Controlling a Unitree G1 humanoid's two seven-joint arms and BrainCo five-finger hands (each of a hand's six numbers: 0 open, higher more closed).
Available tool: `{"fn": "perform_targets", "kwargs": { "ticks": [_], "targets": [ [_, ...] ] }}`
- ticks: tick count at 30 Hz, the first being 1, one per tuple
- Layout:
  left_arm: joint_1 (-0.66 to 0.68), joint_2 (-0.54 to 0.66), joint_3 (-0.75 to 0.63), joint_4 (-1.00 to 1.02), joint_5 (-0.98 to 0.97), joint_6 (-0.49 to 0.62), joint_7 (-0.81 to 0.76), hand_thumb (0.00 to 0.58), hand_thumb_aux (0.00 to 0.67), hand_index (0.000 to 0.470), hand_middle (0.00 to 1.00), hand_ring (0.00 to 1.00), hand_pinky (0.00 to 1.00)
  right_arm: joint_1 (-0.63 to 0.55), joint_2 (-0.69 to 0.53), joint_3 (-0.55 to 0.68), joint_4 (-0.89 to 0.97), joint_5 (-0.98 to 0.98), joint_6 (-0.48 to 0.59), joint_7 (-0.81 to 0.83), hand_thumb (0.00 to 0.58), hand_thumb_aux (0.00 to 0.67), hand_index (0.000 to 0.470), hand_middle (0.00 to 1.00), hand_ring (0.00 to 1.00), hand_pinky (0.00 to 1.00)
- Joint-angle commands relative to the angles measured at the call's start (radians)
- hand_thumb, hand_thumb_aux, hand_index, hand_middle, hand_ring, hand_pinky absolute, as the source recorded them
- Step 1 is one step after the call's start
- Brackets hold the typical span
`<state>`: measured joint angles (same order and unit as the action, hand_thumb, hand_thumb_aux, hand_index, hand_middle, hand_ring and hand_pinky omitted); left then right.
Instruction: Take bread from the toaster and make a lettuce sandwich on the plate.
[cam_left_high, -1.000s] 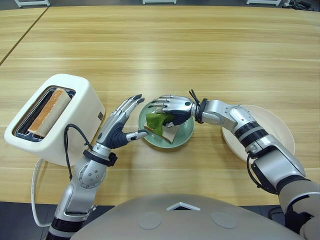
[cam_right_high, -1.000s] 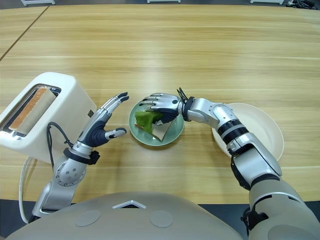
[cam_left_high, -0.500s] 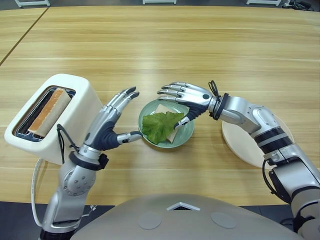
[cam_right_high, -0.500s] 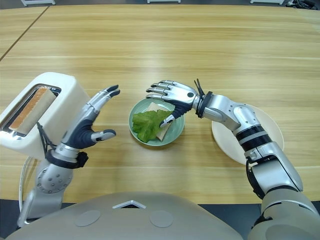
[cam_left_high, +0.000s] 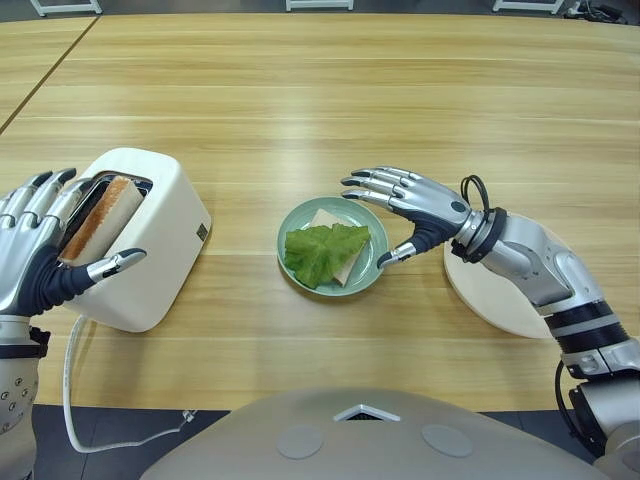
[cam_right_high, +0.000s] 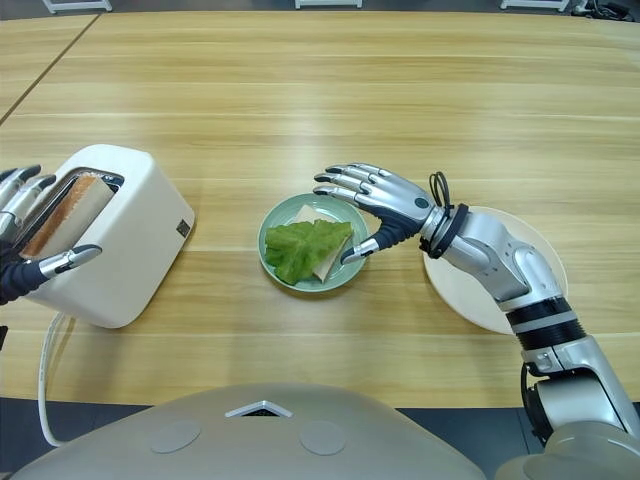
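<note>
Lettuce (cam_left_high: 320, 253) is covering the slice (cam_left_high: 324, 215), so I'm poising the open left hand (cam_left_high: 30, 262) at the bread (cam_left_high: 100, 216) in the toaster (cam_left_high: 165, 250), right hand (cam_left_high: 415, 203) hovering open, empty.

Both views come from the head and look forward and down onto the table (cam_left_high: 300, 100) at close range. The near table edge is low in frame and the far edge is close to the top. The two eyes sit side by side and face the same way, so they overlap almost fully. Both take in the toaster (cam_left_high: 160, 240) at left, green plate (cam_left_high: 325, 290) mid-frame, white plate (cam_left_high: 490, 295) at right, right hand (cam_left_high: 425, 200), and left hand (cam_left_high: 35, 265) at the left border. The right eye view sits slightly rightward, so everything lands further left in it and the border crops more of the left hand.
</note>
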<state>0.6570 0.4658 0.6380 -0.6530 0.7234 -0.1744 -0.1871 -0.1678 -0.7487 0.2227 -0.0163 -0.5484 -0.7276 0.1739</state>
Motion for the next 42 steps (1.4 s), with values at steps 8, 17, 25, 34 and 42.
{"fn": "perform_targets", "kwargs": {
  "ticks": [8,17,25,34,42],
  "targets": [
    [-0.024,-0.017,-0.025,0.040,-0.099,-0.004,0.011,0.580,0.670,0.470,0.00,0.00,0.00,0.039,0.012,-0.030,-0.019,0.017,0.002,0.038,0.000,0.000,0.000,0.00,0.00,0.00],
    [-0.096,-0.005,0.017,0.083,-0.224,-0.048,0.067,0.580,0.670,0.470,0.00,0.00,0.00,0.042,0.022,-0.034,-0.019,0.001,-0.001,0.037,0.000,0.000,0.000,0.00,0.00,0.00],
    [-0.307,0.053,0.087,-0.005,-0.339,-0.041,0.106,0.580,0.670,0.470,0.00,0.00,0.00,0.043,0.026,-0.057,-0.018,0.003,0.001,0.021,0.000,0.000,0.000,0.00,0.00,0.00],
    [-0.611,0.041,-0.367,-0.137,-0.158,0.082,-0.016,0.580,0.670,0.470,0.00,0.00,0.00,0.072,0.036,-0.178,-0.010,0.051,0.056,-0.037,0.000,0.000,0.000,0.00,0.00,0.00],
    [-0.698,-0.067,-0.845,0.141,0.294,0.016,0.044,0.580,0.670,0.470,0.00,0.00,0.00,0.093,0.050,-0.240,0.024,0.061,0.097,-0.076,0.000,0.000,0.000,0.00,0.00,0.00]
  ]
}}
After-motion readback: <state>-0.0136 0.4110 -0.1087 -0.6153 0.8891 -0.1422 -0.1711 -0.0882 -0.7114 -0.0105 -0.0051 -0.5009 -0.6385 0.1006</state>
